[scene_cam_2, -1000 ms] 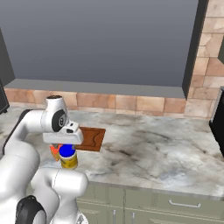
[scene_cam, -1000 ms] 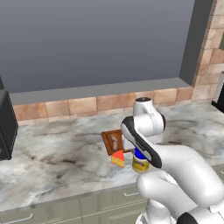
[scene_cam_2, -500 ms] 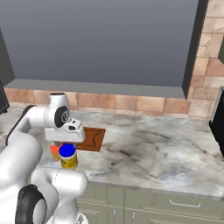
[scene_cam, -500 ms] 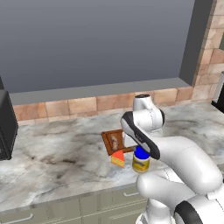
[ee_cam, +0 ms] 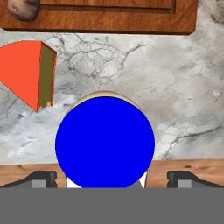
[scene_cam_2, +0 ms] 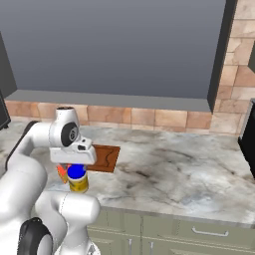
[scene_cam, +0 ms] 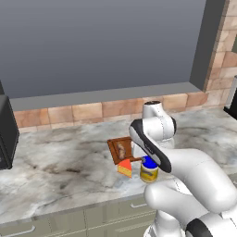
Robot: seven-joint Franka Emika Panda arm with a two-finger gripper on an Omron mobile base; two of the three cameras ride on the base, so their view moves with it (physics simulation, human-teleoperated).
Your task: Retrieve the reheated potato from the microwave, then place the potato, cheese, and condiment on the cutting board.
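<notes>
Hovering: the gripper (ee_cam: 111, 177) hangs directly above the condiment (ee_cam: 105, 142), looking straight down on its round blue lid.
Pincer: spread wide; one finger tip rises at each side of the jar, well clear of the lid, nothing pinched.
Condiment: standing upright on the marble counter (scene_cam: 60, 171), just beside the near edge of the cutting board (scene_cam: 121, 149) but not on it.
Cheese: the wedge (ee_cam: 29, 73) lies on the counter next to the jar, orange-red face up, close to the board's edge and off it.
Potato: a small brown lump (ee_cam: 24, 8) rests on the cutting board near one corner; in the left base view it shows as a pale spot on the wood.
Microwave: a dark appliance (scene_cam: 5, 134) stands at the far left of the counter; whether that is the microwave, I cannot tell.
Done, as judged: potato fetched and placed on the board.
Left, as judged: jar and cheese both need moving onto the board; the jar looks to be next.
</notes>
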